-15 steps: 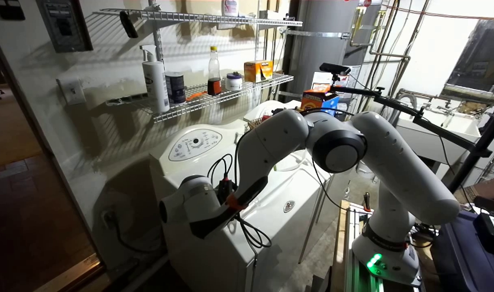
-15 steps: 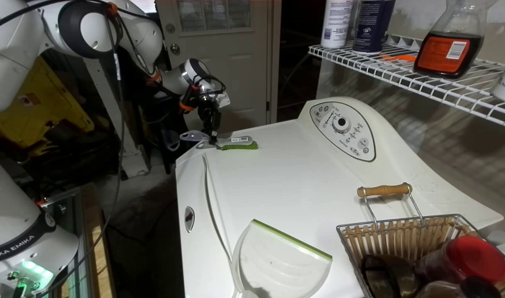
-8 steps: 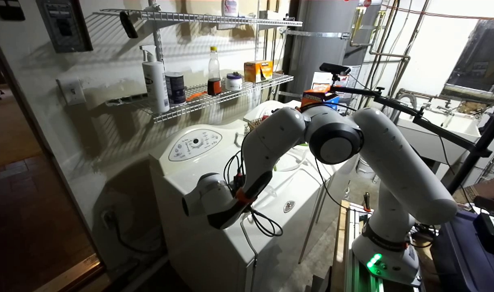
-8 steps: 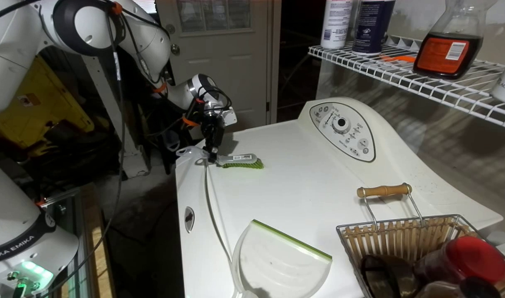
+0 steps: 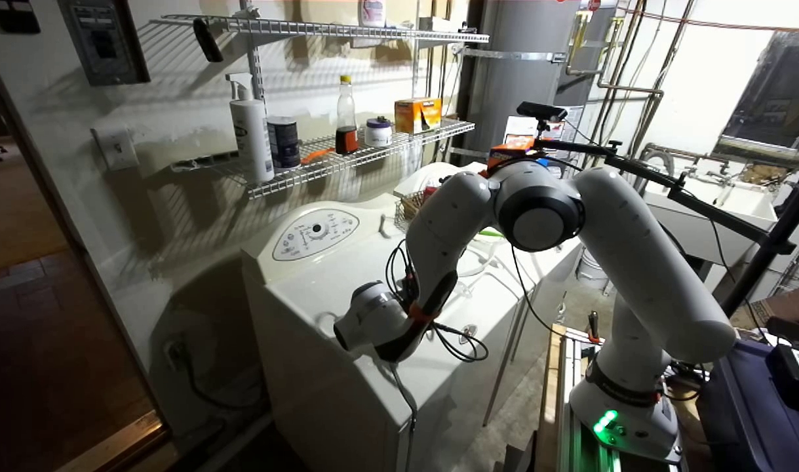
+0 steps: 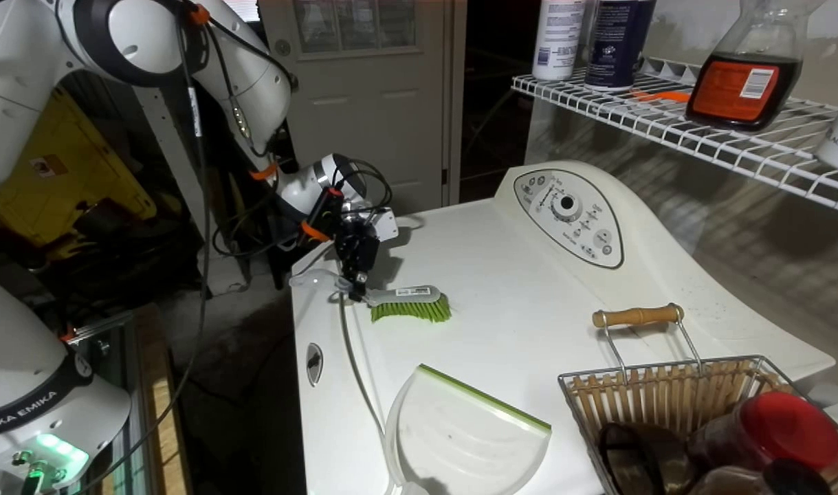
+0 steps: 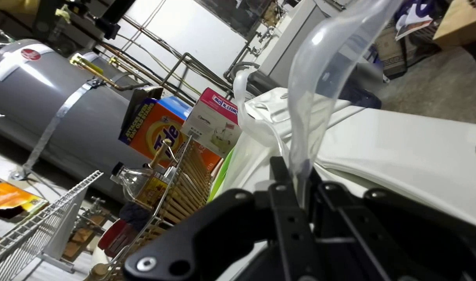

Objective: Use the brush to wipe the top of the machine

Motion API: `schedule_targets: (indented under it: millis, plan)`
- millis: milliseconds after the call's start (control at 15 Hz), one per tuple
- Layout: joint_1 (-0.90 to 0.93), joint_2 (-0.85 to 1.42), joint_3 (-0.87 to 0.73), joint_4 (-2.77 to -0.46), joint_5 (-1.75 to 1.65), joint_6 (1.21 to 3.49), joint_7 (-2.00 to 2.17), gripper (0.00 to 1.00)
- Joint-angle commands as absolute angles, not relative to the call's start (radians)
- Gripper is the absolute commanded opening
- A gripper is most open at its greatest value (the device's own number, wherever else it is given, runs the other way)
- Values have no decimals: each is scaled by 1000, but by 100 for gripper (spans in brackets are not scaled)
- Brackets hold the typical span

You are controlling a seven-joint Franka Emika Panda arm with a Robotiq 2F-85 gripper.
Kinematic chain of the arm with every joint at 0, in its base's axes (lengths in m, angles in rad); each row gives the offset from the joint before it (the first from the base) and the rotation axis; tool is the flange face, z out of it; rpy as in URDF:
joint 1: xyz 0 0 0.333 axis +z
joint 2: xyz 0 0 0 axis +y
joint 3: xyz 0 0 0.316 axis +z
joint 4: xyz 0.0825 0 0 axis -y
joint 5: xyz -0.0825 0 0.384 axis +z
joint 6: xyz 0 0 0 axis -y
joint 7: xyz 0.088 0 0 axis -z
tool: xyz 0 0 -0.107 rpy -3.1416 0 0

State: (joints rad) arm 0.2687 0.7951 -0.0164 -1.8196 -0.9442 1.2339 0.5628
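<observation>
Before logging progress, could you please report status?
Gripper shut on green-bristled hand brush. Bristles low over laundry machine, contact unclear. Dustpan nearby, possible obstacle.

1. A patchy off-white wall [image 5: 120,216] bears a grey metal electrical panel [image 5: 104,42] and a white plastic switch plate [image 5: 116,147].
2. Two white wire shelves [image 5: 360,160] have striped shadows behind them.
3. A reddish-brown floor [image 5: 38,314] lies past the wall's edge; grey concrete floor [image 7: 437,89] shows in the wrist view.
4. A tall grey cylindrical tank [image 5: 510,84] with a metal strap [image 5: 517,56] stands near thin metal pipes [image 5: 635,89].
5. A white utility sink [image 5: 694,229] sits below a dark rectangle [image 5: 769,98], probably a window.
6. A pale panelled door [image 6: 398,130] with glass panes [image 6: 343,27] stands in dim light.
</observation>
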Motion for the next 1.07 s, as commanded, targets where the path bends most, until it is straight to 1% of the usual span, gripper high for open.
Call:
schedule_targets:
  millis: [0, 467, 533, 667, 1000]
  plan:
    - [225, 765, 6, -1875, -1006, 1260, 553, 3]
    - [249, 617, 60, -1836, -959, 1142, 498, 3]
    - [243, 592, 77, -1807, -939, 1152, 510, 3]
    - [239, 588, 94, -1711, -896, 1169, 520, 3]
    - [239, 698, 87, -1384, -811, 1246, 498, 3]
